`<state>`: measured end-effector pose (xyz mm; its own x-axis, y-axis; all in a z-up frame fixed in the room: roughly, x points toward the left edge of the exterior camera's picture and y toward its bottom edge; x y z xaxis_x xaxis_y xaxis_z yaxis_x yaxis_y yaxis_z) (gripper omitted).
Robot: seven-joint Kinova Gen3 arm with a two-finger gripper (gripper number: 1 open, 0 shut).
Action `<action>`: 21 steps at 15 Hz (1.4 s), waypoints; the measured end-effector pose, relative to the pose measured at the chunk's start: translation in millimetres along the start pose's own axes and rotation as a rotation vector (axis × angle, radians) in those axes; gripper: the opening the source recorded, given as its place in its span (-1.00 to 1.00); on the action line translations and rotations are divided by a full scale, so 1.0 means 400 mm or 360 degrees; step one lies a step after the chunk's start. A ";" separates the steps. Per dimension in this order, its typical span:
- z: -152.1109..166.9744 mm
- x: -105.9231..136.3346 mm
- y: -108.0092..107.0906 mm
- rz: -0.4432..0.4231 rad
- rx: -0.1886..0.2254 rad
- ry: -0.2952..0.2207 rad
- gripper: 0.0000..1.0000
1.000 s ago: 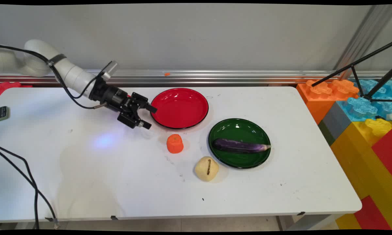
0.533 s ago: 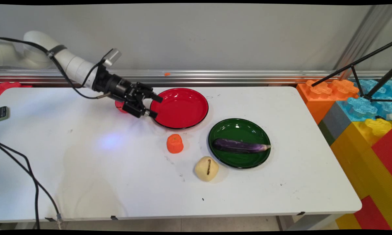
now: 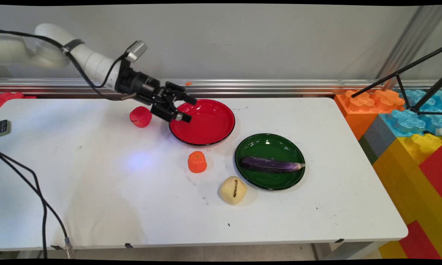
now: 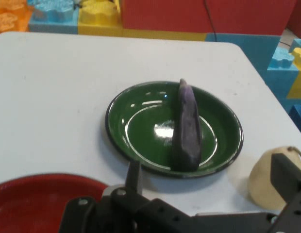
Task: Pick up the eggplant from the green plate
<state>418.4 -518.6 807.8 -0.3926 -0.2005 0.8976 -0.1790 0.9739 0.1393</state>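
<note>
My gripper (image 3: pixel 189 109) is open and empty, hovering over the left rim of a red plate (image 3: pixel 210 123) that holds nothing. A red apple (image 3: pixel 140 116) lies on the table just left of the hand. In front of the red plate sit an orange fruit (image 3: pixel 197 162) and a pale pear (image 3: pixel 233 190). To the right, a purple eggplant (image 3: pixel 270 164) lies in a green plate (image 3: pixel 245 145). The hand view looks past the open gripper (image 4: pixel 209 167) at the green plate (image 4: pixel 131 116), the eggplant (image 4: pixel 187 126), the pear (image 4: pixel 267 179) and the red plate (image 4: pixel 39 199).
Big coloured toy blocks (image 3: pixel 409 136) stand off the table's right end, with black tripod legs (image 3: pixel 401 73) above them. A metal rail (image 3: pixel 261 86) runs along the wall. Black cables (image 3: pixel 33 198) hang at the front left, and a small device (image 3: pixel 3 127) lies at the left edge.
The arm has risen and swung right and toward the wall, from the table left of the red plate to above its left rim. The gripper stayed open.
</note>
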 end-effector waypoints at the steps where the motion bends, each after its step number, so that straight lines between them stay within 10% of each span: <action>1: 0.009 0.008 -0.001 0.0005 -0.0006 0.0001 1.00; 21: 0.304 0.203 -0.066 0.0043 -0.0171 -0.0149 1.00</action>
<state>281.5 -573.5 825.9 -0.4796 -0.1782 0.8592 -0.0716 0.9838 0.1640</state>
